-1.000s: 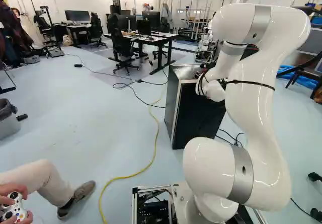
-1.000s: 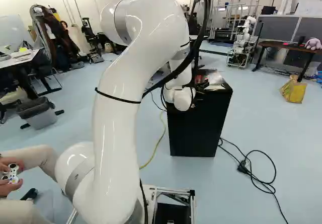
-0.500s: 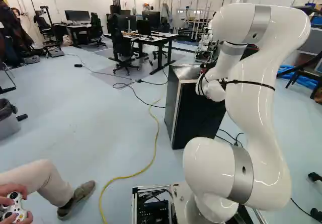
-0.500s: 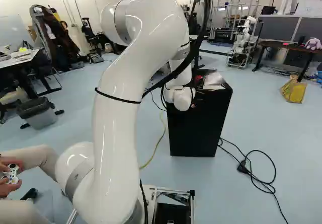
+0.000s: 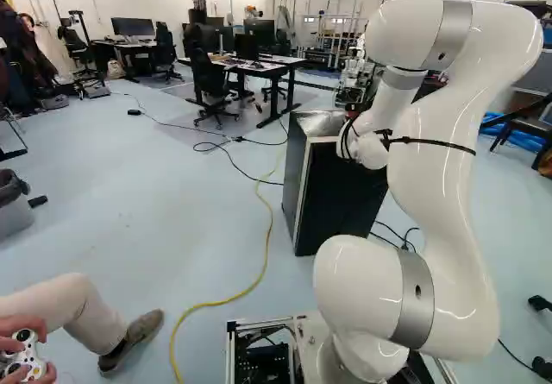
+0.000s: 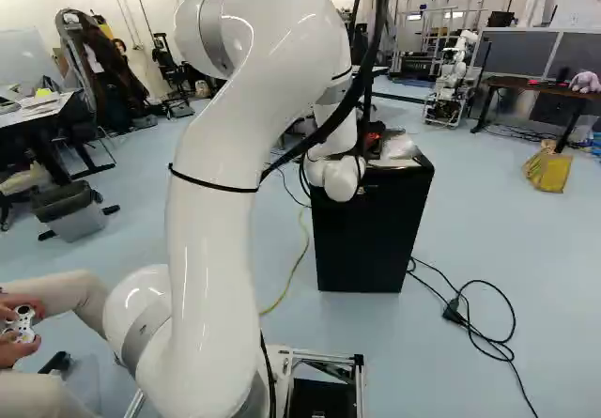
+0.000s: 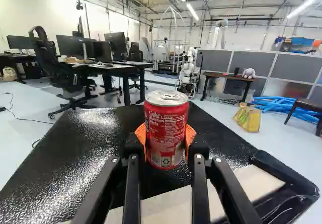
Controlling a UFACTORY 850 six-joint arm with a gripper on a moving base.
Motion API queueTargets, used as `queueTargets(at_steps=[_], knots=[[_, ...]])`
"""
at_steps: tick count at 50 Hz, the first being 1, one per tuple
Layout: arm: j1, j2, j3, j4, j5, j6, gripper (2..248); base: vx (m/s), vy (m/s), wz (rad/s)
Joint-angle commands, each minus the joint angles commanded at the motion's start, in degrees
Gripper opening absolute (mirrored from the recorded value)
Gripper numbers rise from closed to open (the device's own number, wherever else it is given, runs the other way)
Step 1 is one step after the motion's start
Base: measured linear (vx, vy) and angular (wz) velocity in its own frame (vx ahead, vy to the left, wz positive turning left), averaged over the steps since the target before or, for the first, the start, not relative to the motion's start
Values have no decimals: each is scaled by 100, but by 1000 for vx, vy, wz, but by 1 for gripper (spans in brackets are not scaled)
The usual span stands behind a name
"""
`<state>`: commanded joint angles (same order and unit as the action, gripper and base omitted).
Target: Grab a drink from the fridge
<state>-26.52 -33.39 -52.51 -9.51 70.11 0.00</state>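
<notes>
Holding a red drink can [image 7: 166, 126] between its orange pads, the end effector [image 7: 165, 136] shows in the wrist view with both fingers drawn in against the can's sides. The can is upright, over the black, glossy top [image 7: 95, 143] of what I take to be the fridge; whether its base touches that surface or is just clear of it, I cannot tell. A pale strip [image 7: 259, 181] lies on the finger side of the can.

In the left base view, the arm [image 5: 440, 168] reaches from near right towards the fridge [image 5: 341, 198], its wrist close by the top. The wrist and links hide the grip. A yellow cable [image 5: 254, 285] runs over the floor to the left of the fridge.

In the right base view, crumpled clear plastic [image 6: 401, 146] lies on the fridge top, to the right of the wrist. A black cord [image 6: 498, 343] loops on the floor near right, and another robot [image 6: 449, 85] stands far off.

The step in hand looks like securing the drink. The next move probably calls for a straight, steady lift with even pressure; squeezing too hard could dent the thin can, and too little could let it slip.
</notes>
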Motion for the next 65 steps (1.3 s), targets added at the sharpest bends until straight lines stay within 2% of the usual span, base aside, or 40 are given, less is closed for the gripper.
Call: queueTargets(at_steps=[38,65], knots=[[28,217,55,10,-21,0,94,0,0,0],[282,673,508,101,-213,0,94,0,0,0]])
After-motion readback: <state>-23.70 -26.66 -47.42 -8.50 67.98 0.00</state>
